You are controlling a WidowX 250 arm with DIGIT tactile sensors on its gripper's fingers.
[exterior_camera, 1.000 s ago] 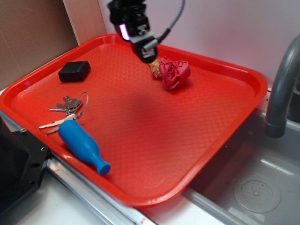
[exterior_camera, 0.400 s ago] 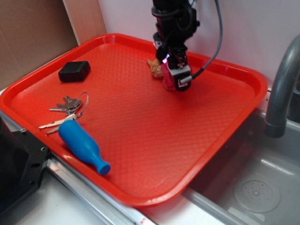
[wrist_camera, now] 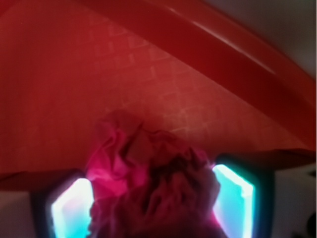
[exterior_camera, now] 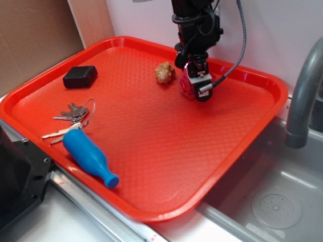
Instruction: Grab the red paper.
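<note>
Pale, plain wall [exterior_camera: 282, 30] fills back of scene, faint pink tint near tray edge; brown cardboard panel [exterior_camera: 30, 40] stands at left, lighter tan strip [exterior_camera: 93, 20] beside it; grey metal sink basin [exterior_camera: 272, 196] at lower right, round drain [exterior_camera: 276, 205] in its floor; dark grey curved faucet [exterior_camera: 303, 96] rises at right edge; white desk [exterior_camera: 55, 222] edge along bottom left, metal rail [exterior_camera: 96, 206] running beside it; black box-like block [exterior_camera: 17, 176] at left corner; light soft, even, no hard shadows.
</note>
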